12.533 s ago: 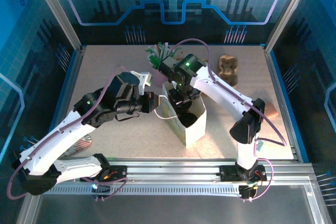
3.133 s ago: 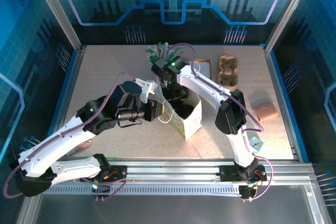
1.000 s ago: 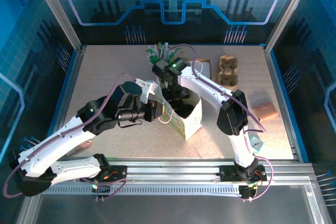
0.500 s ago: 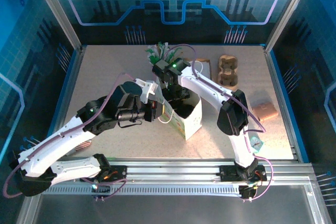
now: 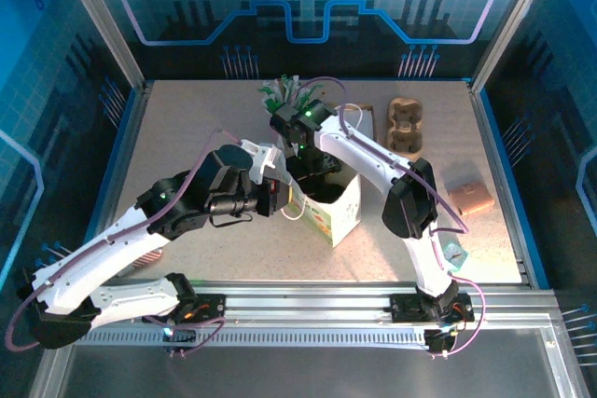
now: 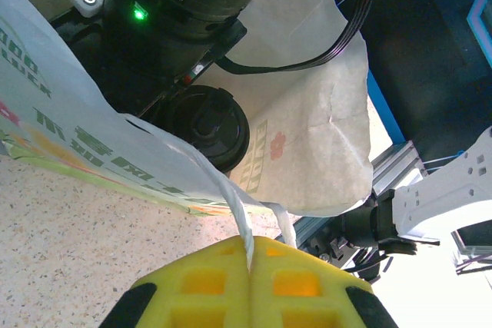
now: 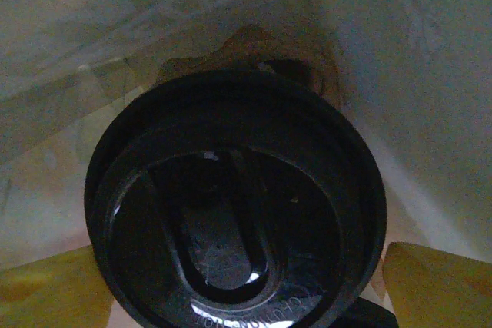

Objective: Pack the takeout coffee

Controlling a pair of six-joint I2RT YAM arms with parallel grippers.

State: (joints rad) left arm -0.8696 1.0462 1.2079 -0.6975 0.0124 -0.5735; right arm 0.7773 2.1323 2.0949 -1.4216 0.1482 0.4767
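Takeout coffee (image 7: 231, 213) stands upright inside the white paper bag (image 5: 340, 216), its long axis running straight up toward the right gripper (image 7: 238, 289), which reaches down into the bag's mouth from directly above. That arm is much the nearer. Its yellow pads (image 7: 438, 282) stand apart on either side of the black lid (image 6: 204, 124), and a sliver of bag shows between the lid's rim and one pad, so the cup looks let go. Any lift out should follow that same vertical line to avoid catching the rim. The lid is glossy moulded plastic, round, with a raised rim and a U-shaped recess. The bag is thin, creased paper printed green and red. The left gripper (image 6: 250, 266) is clamped on the bag's thin white cord handle (image 6: 238, 205), pulling the mouth open
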